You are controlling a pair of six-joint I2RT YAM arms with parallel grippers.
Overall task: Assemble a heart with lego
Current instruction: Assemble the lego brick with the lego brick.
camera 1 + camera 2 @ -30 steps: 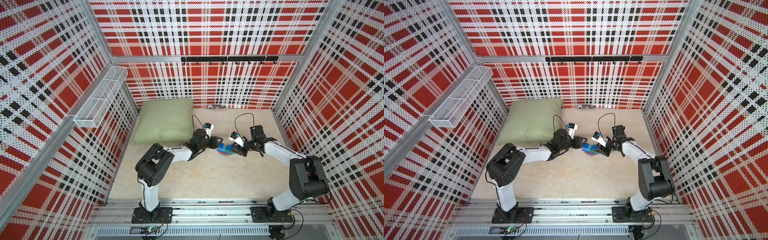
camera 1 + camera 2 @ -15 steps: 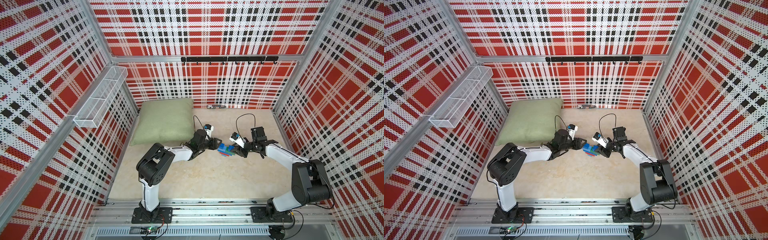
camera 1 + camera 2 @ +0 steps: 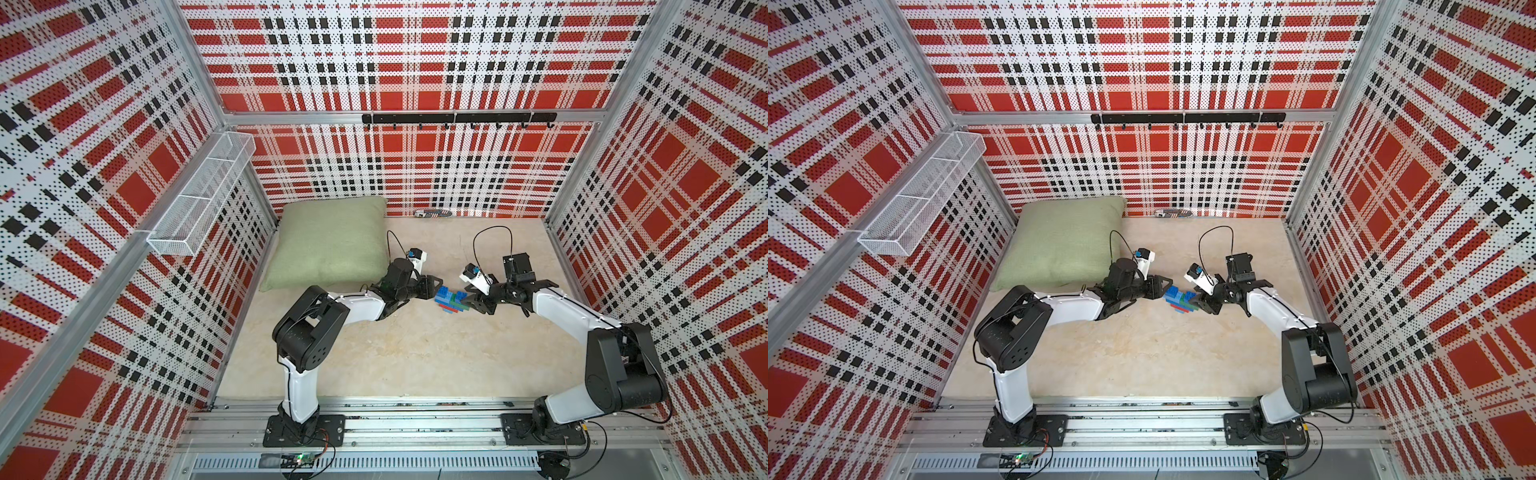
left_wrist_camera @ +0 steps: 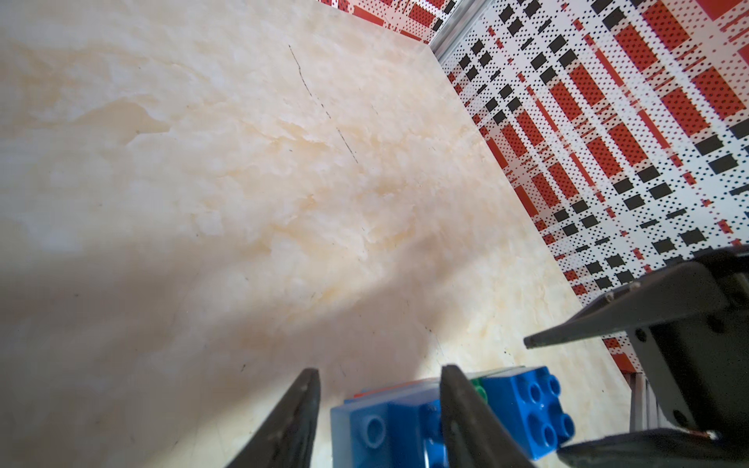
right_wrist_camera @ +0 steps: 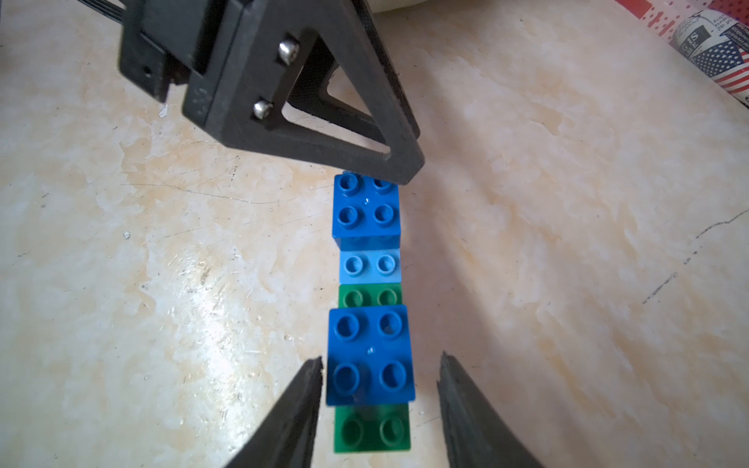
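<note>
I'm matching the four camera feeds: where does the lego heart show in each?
Top view: the heart lies mid-table between left gripper and right gripper.
Top view: the heart, likewise between both grippers.
Left wrist: the heart, close up, straddled by the left gripper.
Right wrist: the heart spans from right gripper to left gripper.
Shared landmark: the left gripper at the heart's end.
</note>
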